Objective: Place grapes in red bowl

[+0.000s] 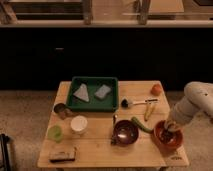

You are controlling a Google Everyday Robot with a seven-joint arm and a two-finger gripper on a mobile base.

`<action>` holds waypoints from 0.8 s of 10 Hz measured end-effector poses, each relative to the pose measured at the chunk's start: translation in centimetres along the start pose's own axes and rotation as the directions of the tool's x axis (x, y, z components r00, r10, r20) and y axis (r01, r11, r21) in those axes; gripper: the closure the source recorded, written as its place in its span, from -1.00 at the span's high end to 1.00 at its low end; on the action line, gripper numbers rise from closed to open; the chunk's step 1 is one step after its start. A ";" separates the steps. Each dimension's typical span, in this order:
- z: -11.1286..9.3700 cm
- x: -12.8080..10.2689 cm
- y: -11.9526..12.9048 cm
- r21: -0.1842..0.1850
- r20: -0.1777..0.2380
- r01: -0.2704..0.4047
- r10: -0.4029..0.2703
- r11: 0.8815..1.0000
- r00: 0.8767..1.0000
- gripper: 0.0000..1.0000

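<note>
The red bowl (161, 143) sits on the wooden table's front right corner. My gripper (170, 128) hangs at the end of the pale arm coming in from the right. It reaches down into the bowl, just above its inside. I cannot make out the dark grapes; the gripper covers the middle of the bowl, and they may be hidden there.
A dark maroon bowl (125, 133) stands left of the red bowl, with a long green vegetable (141, 124) between them. An orange fruit (156, 89), a brush (135, 103), a green tray (93, 93), a metal cup (61, 110), a white cup (78, 124) and a green cup (55, 132) are also on the table.
</note>
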 end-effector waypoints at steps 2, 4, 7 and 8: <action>0.2 0.5 0.4 -0.006 0.019 -0.006 0.006 1.000 1.000 -0.03; 0.4 0.8 0.4 -0.007 0.030 -0.010 0.010 1.000 0.999 0.34; 0.5 1.0 0.5 -0.006 0.040 -0.017 0.017 1.000 0.999 0.60; 0.4 1.0 0.6 -0.004 0.040 -0.019 0.019 1.000 0.999 0.60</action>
